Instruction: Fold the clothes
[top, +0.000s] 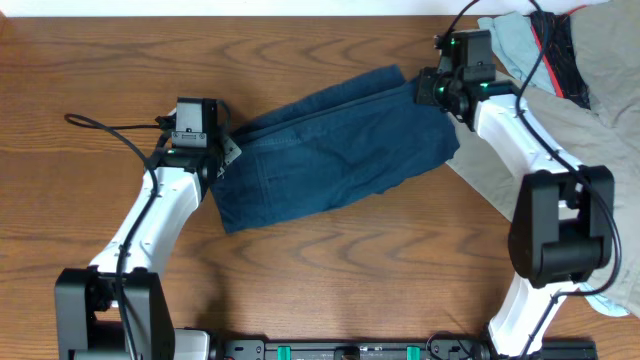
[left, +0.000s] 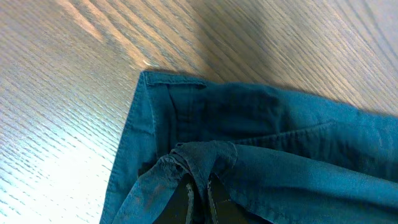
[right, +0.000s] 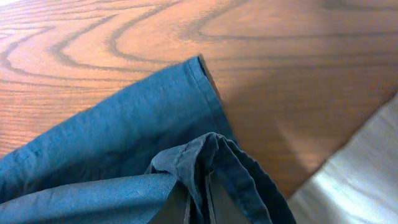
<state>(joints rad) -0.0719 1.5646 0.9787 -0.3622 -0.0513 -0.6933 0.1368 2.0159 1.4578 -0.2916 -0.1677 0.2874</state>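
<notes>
On the table, the shorts lie partly lifted and slantwise, the left gripper clamped on their left end and the right gripper clamped on their right end, so I'd lift both ends evenly, keeping cloth taut.

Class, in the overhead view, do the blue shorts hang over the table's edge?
No, the shorts lie on the table with bare wood above and below them.

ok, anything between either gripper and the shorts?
Nothing visible. Both are shut on the shorts: left gripper at one end, right gripper at the other, with cloth bunched in each. The khaki garment lies beside the right gripper's end, not over the shorts.
</notes>
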